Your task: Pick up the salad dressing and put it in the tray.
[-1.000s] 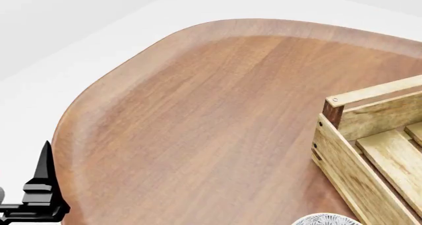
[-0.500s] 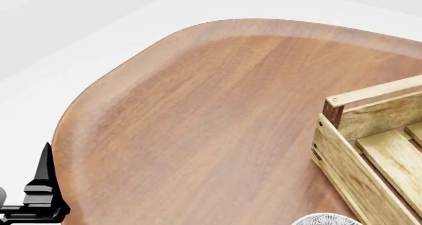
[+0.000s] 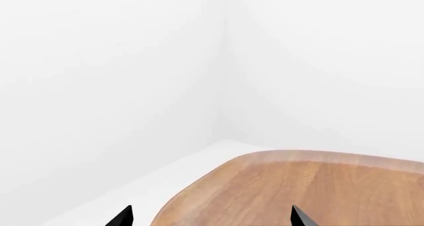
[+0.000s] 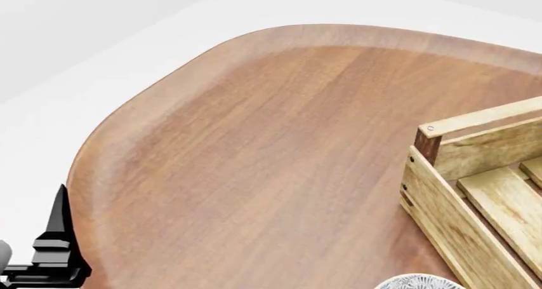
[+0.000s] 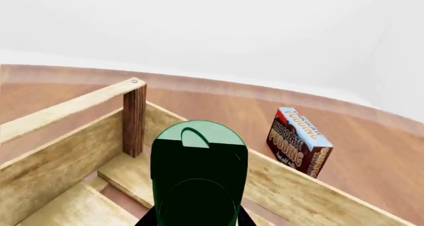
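— Dressing point(image 5: 198, 176) fills the right wrist view, its green cap toward the camera, held over the inside of the tray point(image 5: 59, 151). Dark fingers point(image 5: 243, 219) show at either side of the bottle's base, so the right ones seem to pinch it.

— And the left arm?

— Low beside the table's point(image 4: 254, 162) near corner, off its edge. Its fingers point(image 3: 122, 217) point out past the table rim, tips spread wide with nothing between.

— Counts?

— One dressing, one tray, one pudding carton point(image 5: 298, 141) standing on the table beyond the tray wall, one patterned bowl point(image 4: 417, 281) barely showing beside the tray.
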Robot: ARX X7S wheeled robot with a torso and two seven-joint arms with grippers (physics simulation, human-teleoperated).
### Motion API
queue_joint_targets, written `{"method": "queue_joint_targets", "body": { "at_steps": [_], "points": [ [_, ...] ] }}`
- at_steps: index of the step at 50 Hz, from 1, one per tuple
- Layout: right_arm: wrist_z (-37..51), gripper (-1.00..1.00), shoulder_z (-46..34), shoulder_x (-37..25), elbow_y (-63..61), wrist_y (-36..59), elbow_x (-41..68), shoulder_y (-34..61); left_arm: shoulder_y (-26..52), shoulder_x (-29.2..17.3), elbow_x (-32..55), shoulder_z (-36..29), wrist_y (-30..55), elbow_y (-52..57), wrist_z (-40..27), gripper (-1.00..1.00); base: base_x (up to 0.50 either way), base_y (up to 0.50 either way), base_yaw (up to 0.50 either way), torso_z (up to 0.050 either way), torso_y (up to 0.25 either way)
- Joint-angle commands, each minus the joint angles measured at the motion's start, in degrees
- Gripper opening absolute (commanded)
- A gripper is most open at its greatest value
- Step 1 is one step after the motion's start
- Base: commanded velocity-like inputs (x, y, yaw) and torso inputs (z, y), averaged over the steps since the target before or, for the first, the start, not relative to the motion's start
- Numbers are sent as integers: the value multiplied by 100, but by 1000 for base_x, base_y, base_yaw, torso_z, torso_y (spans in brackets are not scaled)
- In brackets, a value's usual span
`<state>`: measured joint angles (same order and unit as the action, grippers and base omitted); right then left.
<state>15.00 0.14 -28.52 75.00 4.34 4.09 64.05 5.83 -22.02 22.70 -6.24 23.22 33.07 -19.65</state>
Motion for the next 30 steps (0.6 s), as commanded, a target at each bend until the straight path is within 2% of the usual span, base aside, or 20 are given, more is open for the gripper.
{"method": "queue_joint_targets", "body": {
  "at_steps": [1, 30],
  "points": [
    [-54, -100, 200, 50, -2, -120, -285, -250, 1, -11, -29, -52, -13, -10, -18, 100, 0, 0, 0, 0, 0],
    [-47, -100, 634, 138, -2, -220, -370, -569, 16, -48, -14, -106, -22, -7, -54, 100, 0, 0, 0, 0, 1]
  ]
}}
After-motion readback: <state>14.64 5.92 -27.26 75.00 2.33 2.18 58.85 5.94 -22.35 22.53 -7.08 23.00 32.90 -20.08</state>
